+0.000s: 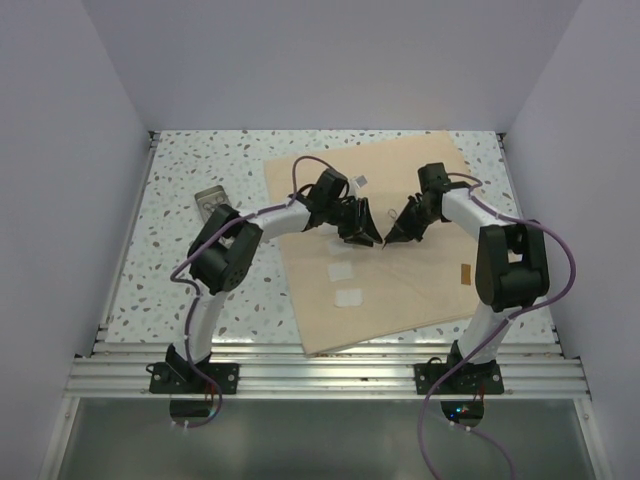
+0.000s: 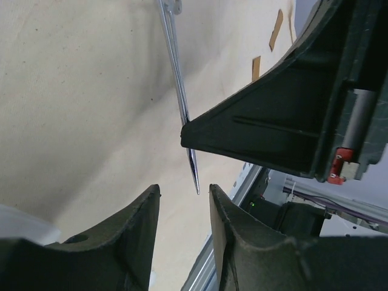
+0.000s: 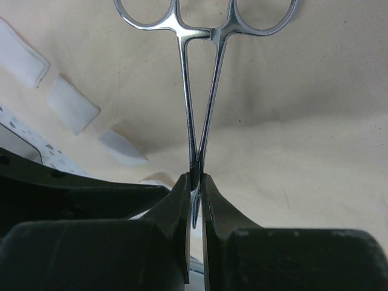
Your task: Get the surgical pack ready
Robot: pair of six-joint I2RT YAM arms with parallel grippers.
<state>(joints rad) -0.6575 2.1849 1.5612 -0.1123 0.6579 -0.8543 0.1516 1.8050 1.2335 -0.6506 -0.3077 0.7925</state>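
Note:
The tan cloth [image 1: 400, 290] lies spread flat on the table. My right gripper [image 3: 195, 185] is shut on the tip end of steel forceps [image 3: 197, 91], with the ring handles pointing away from it above the cloth. In the top view the right gripper [image 1: 393, 233] faces my left gripper [image 1: 367, 236] over the cloth's middle. My left gripper [image 2: 185, 194] is open, and the forceps tip [image 2: 194, 173] hangs just in front of its fingers without touching. Two white gauze squares [image 1: 345, 284] lie on the cloth nearer me. A small silver tin [image 1: 212, 201] sits on the table to the left.
Speckled tabletop [image 1: 180, 170] with white walls on three sides. A brown tape strip [image 1: 466, 272] marks the cloth's right edge. A metal rail [image 1: 330, 370] runs along the near edge. Gauze pieces [image 3: 73, 104] show at the left of the right wrist view.

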